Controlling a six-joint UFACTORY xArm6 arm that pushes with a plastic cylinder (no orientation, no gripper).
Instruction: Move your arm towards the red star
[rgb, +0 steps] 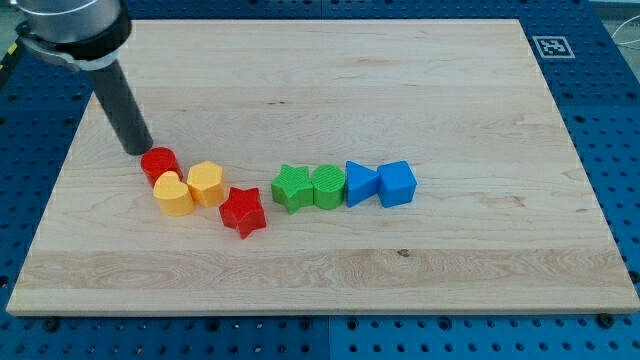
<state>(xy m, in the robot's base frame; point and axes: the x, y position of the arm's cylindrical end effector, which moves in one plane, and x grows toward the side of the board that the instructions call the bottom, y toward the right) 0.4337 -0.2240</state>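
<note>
The red star (243, 211) lies on the wooden board (330, 270), left of centre. My tip (139, 150) rests on the board up and to the left of it, right beside a red round block (160, 163). A yellow heart (173, 194) and a yellow hexagon-like block (206, 184) lie between the red round block and the red star. The tip is apart from the star by about a hundred pixels.
To the star's right runs a row: a green star (292, 187), a green round block (328, 186), a blue triangle (360, 183) and a blue cube (396, 183). A marker tag (551, 46) sits at the board's top right corner.
</note>
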